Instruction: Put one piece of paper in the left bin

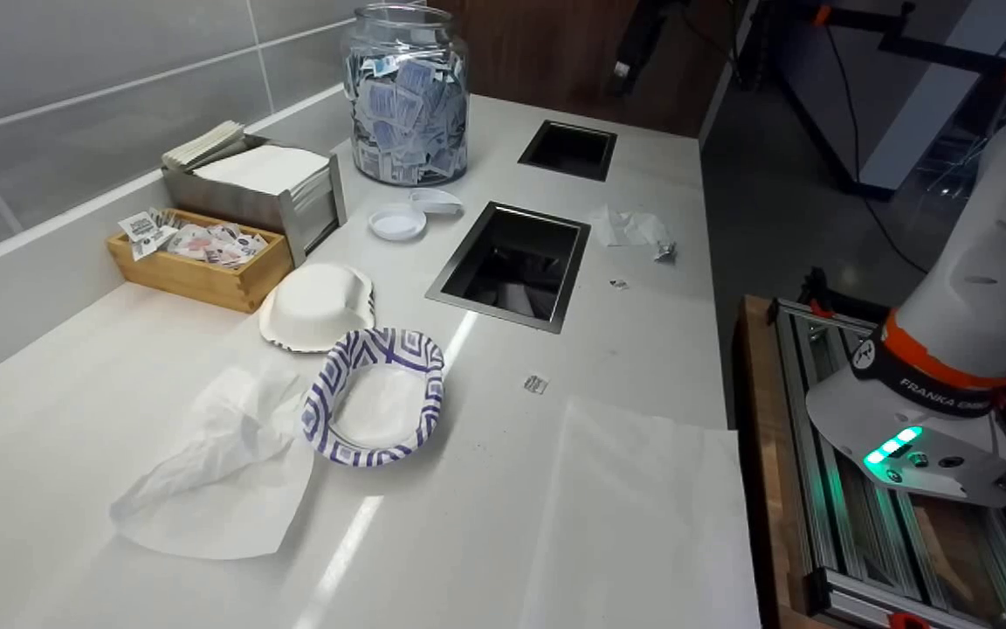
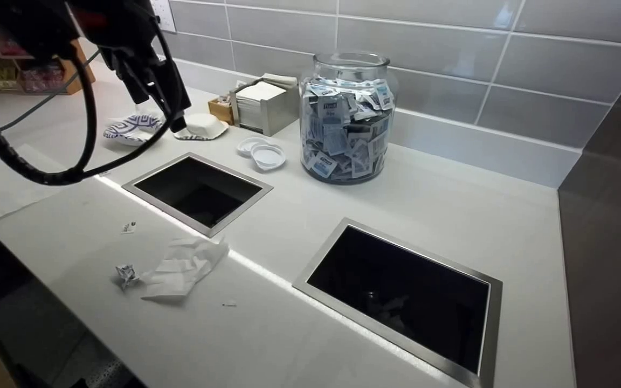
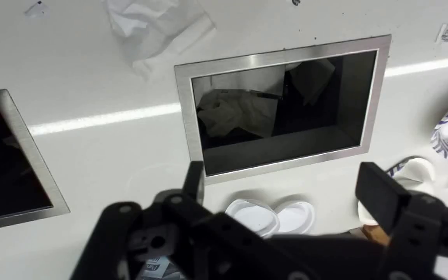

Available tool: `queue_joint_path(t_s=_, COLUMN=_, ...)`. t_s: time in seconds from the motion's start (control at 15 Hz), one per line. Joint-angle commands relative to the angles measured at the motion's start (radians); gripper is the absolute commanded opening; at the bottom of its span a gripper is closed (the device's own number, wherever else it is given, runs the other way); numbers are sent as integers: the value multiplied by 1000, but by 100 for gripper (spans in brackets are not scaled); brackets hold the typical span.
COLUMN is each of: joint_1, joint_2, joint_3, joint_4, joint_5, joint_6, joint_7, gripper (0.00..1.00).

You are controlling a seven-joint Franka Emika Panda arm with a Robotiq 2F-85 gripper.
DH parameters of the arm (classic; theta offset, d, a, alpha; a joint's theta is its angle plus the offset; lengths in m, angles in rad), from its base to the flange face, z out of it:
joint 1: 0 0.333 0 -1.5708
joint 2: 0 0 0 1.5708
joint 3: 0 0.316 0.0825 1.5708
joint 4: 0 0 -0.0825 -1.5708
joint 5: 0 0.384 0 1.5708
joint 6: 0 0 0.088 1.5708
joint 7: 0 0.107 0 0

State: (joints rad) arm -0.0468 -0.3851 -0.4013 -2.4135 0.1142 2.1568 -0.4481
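You've got the end effector [image 3: 286, 186] pointed down over the tabletop [image 3: 99, 171], jaws spread wide. Crumpled paper [image 3: 158, 31] is just off a corner of the left bin [image 3: 251, 62], white dishes [image 3: 255, 217] along its opposite side. Bin's got loose papers [image 3: 243, 111] inside, jar [image 2: 351, 65] nearby is full of packets [image 2: 335, 110].

We log a white tabletop [image 1: 468, 533], pale-lined grey wall tiles [image 2: 429, 51], and silver-rimmed bins [image 3: 253, 61], blackish within. The bowl [image 1: 385, 348]: white, with blue-purple geometric lines along its sides. We also note white paper [image 2: 181, 272], blue-and-white packets [image 1: 407, 105], a honey-brown box [image 1: 189, 279], a black gripper [image 3: 284, 184], and a white arm [image 1: 974, 279] banded orange and black, its light [image 1: 892, 445] green.
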Motion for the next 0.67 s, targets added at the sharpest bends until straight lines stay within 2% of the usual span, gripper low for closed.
queue_joint_path(t_s=0.0, joint_1=-16, joint_2=28, joint_3=42, joint_4=1, joint_5=45, joint_6=-8, joint_7=10, gripper=100)
queue_joint_path(t_s=0.2, joint_1=16, joint_2=69, joint_3=86, joint_4=-5, joint_5=113, joint_6=-28, joint_7=37, gripper=100)
queue_joint_path(t_s=0.4, joint_1=50, joint_2=127, joint_3=131, joint_4=-2, joint_5=240, joint_6=-61, joint_7=53, gripper=100)
queue_joint_path(t_s=0.6, joint_1=39, joint_2=191, joint_3=197, joint_4=-8, joint_5=284, joint_6=-47, joint_7=190, gripper=100)
